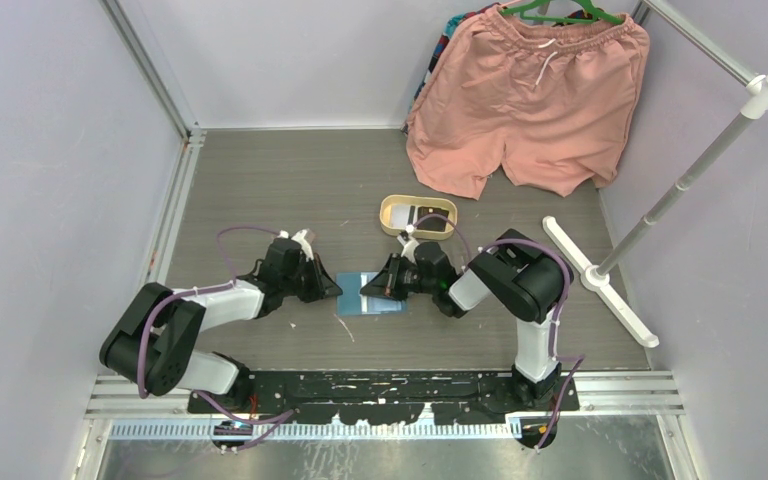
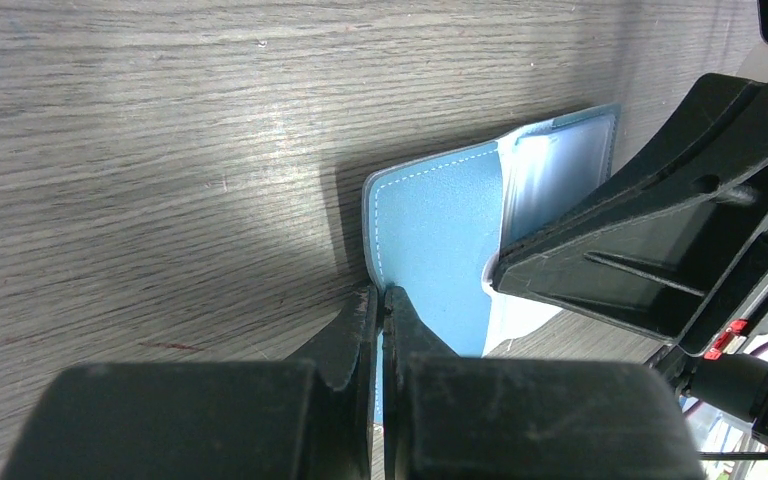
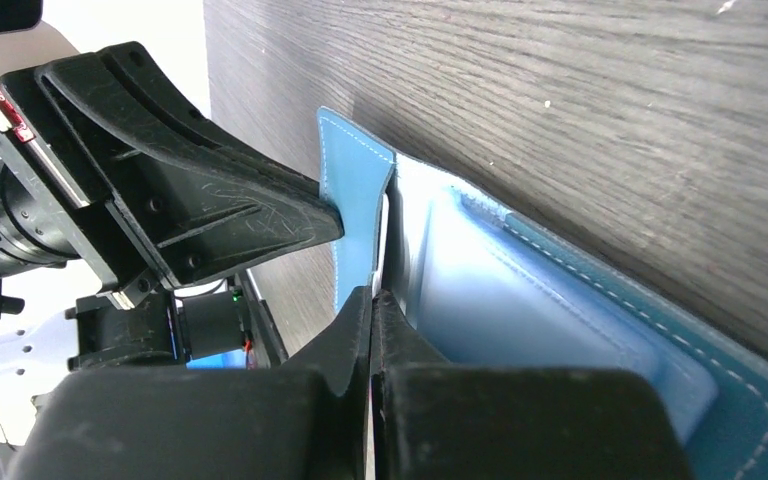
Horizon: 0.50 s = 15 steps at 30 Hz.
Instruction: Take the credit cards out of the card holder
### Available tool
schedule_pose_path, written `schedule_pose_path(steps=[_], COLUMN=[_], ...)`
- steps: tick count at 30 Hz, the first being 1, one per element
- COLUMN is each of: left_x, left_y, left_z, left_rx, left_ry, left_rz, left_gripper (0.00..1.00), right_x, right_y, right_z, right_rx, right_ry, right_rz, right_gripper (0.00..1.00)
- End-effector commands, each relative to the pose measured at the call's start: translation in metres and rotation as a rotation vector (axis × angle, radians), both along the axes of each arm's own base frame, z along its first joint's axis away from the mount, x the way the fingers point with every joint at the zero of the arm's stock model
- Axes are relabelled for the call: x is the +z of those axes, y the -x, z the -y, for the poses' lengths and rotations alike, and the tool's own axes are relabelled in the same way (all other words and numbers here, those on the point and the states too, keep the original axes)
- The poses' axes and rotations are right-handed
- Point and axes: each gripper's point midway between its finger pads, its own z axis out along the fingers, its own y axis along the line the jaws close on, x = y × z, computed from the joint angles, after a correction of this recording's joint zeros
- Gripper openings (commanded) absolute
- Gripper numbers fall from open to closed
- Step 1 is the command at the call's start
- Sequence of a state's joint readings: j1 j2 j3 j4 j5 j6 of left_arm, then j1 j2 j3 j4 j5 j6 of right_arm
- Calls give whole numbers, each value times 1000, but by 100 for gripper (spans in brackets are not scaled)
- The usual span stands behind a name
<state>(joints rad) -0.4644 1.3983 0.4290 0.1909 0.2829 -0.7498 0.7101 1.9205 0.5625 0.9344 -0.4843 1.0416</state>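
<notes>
Card holder (image 1: 372, 303) lies part-open on the surface (image 1: 260, 190) between the two arms, one teal flap standing up. The left end effector (image 2: 380, 305) is pinched narrow on that flap's edge. The right end effector (image 3: 373, 300) is closed to a slit at the fold, on a thin pale edge I take for a credit card (image 3: 390, 225), though I cannot be sure. To do this step well, the left needs a firm hold on the card holder while the right draws straight out along the pocket, without twisting, so the card slides rather than dragging the wallet. Both arms reach inward and low, wrists facing each other, fingertips almost meeting.
</notes>
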Motion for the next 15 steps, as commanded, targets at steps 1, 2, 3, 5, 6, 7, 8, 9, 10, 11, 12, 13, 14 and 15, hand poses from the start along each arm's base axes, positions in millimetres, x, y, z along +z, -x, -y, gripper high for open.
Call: schedule_pose_path(steps=[1,2,3,5,6,7,8,9,10,11,12,13,14,15], left_x=[-43,-42,-42,-42,-42,-42,-42,-42,-42,-42,-41,-41,-41,-42], left_y=[32,32,32,32,33,33,33,33,33,33,33,32,32,32], left_z=[-30,-30,-30,-30,-30,-30,-30,-31,-31,-31,-31,-31,-31,-31], left_rx=[16,17,16,17,18,18,18,19,19,19,20,20,20,19], left_ry=[-166,-166,-166,-165,-166,-166,-166,-167,-168,-170,-169,-169,-170,-170], left_rz=[-132,-131,-132,-132,-132,-132,-132,-132,-132,-130,-130,-128,-129,-129], left_gripper=[0,0,0,0,0,0,0,0,0,0,0,0,0,0], right_x=[47,47,47,46,46,45,46,45,46,45,44,43,41,40], right_y=[4,4,4,3,2,1,0,-1,-2,-2,-3,-3,-3,-4], right_z=[-19,-18,-18,-15,-13,-11,-9,-6,-3,1,4,7,10,14], right_rx=[76,76,74,68,63,62,59,55,52,48,47,46,44,42], right_ry=[-162,-164,-166,-166,-166,-165,-165,-163,-160,-153,-144,-134,-121,-107], right_rz=[105,103,101,97,94,91,90,87,87,84,83,85,83,87], right_gripper=[1,1,1,1,1,1,1,1,1,1,1,1,1,1])
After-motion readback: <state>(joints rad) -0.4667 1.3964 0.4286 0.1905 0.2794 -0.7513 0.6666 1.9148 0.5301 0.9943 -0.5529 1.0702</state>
